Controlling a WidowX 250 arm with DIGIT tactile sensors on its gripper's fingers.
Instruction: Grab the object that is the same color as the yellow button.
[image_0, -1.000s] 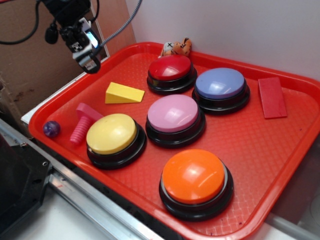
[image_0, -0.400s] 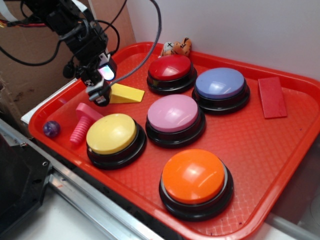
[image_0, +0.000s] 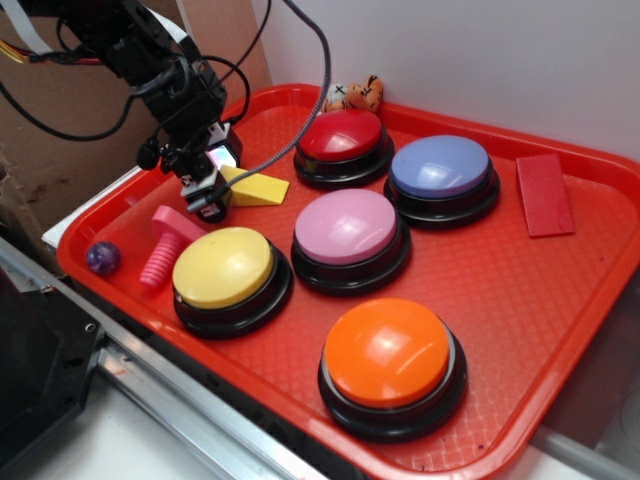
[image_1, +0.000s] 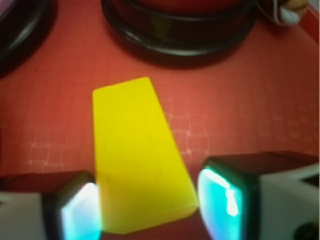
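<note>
Fingers (image_1: 145, 207) spread astride yellow wedge (image_1: 137, 155) on red tray (image_0: 560, 290), no legible writing

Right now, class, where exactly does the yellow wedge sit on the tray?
In the exterior view the yellow wedge lies at the tray's back left, left of the red button, behind the yellow button. The tool straddles its near end.

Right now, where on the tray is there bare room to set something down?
Biggest bare patch: the tray floor right of the orange button, below the red flat block. A smaller one lies along the near edge left of that button, in front of the yellow button. Crowded: the far-left corner, where the gripper straddles the yellow wedge, beside the pink bolt and purple ball.
</note>
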